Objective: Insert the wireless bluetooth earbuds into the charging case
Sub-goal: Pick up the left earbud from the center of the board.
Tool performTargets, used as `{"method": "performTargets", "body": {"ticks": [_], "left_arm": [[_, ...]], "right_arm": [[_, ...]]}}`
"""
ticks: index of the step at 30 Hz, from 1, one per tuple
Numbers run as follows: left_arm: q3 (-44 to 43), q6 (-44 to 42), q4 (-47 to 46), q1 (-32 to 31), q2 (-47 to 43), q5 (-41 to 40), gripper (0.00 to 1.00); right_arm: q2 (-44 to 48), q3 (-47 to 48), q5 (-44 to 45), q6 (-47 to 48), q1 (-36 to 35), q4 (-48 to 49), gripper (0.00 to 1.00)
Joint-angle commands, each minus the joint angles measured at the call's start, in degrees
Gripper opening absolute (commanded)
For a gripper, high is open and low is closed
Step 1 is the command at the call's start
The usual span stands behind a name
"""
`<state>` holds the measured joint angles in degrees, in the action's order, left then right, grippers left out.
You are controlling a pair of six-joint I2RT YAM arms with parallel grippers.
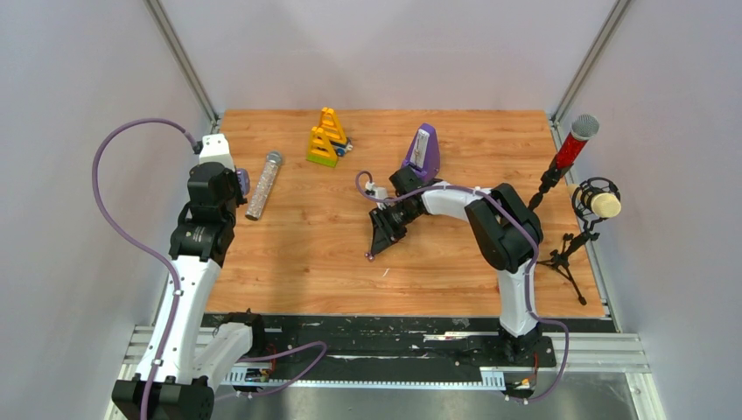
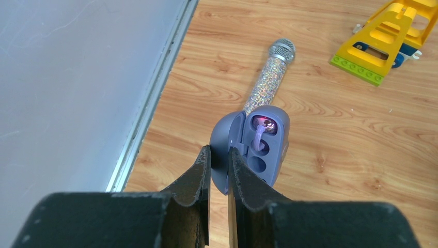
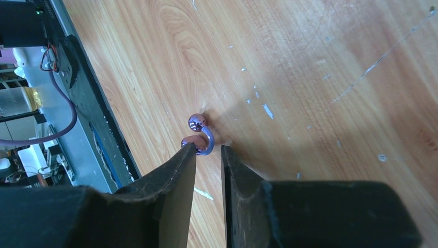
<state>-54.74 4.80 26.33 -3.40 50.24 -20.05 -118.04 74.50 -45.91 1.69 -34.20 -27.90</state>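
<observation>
The case is a matte grey-blue clamshell with rounded ends, hinged open, and its inner face has oval sockets. The left gripper has its black, rough-edged fingers clamped on the lid. It holds the case above the wood-grain table at the far left, close to the grey wall. The seated earbud, lilac with a slim stem, sits in the top socket under a small red glow. The socket below it shows as a bare dark hole.

The loose earbud is glossy, lilac and hook-shaped with a round head. It is at the very tips of the right gripper, near the table's middle. Those jaws stand a narrow gap apart and the hook curves into the gap. I cannot tell whether they pinch it.

Only the left wrist view shows inside the case. From above it is just a purple spot, and the loose earbud a speck. Beyond the case lie a glittery silver microphone and a yellow block toy.
</observation>
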Motion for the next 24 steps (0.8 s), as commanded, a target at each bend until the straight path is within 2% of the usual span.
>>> {"method": "performTargets", "body": {"ticks": [1,24], "left_arm": [[-0.9,0.1,-1.9,-0.1,-1.0,-0.4,0.09],[-1.4,0.2,-1.3,0.0,-1.2,-0.3,0.09]], "right_arm": [[-2.1,-1.5,2.1,2.4,-0.8,-2.1,0.27],[-3.4,-1.2,0.6,-0.2,-1.4,-2.6,0.30]]}}
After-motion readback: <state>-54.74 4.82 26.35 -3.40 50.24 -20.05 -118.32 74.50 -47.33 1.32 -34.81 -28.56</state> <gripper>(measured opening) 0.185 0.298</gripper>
